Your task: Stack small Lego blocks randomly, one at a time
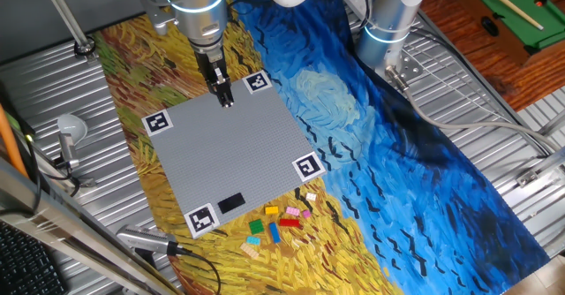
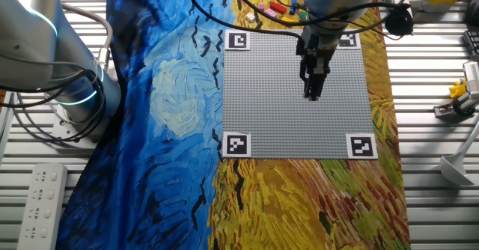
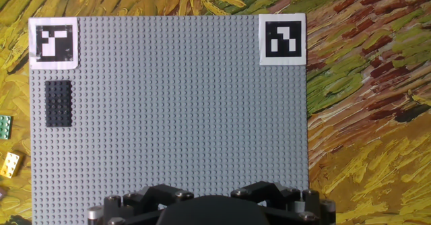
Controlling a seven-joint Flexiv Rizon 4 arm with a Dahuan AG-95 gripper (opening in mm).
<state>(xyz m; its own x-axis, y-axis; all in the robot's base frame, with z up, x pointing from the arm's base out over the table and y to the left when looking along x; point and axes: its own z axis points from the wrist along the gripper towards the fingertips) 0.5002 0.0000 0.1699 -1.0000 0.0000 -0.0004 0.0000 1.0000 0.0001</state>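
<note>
We see the hand [image 1: 226, 99] hanging over the far part of the grey studded baseplate [image 1: 238, 149], near the marker tag [image 1: 257, 81] at that corner. Its fingers point down, with nothing visible between them; we cannot tell whether they are open or closed, and the hand view shows only the hand's dark body, not the tips. The small Lego blocks [image 1: 278, 223] lie loose on the painted cloth [image 1: 424, 162] covering the worktop, just off the baseplate's near edge, well apart from the hand: yellow, red, pink, blue, green and tan pieces in a scattered cluster. A black flat plate [image 1: 231, 202] sits on the baseplate near that edge, beside the corner tag [image 1: 201, 218].
</note>
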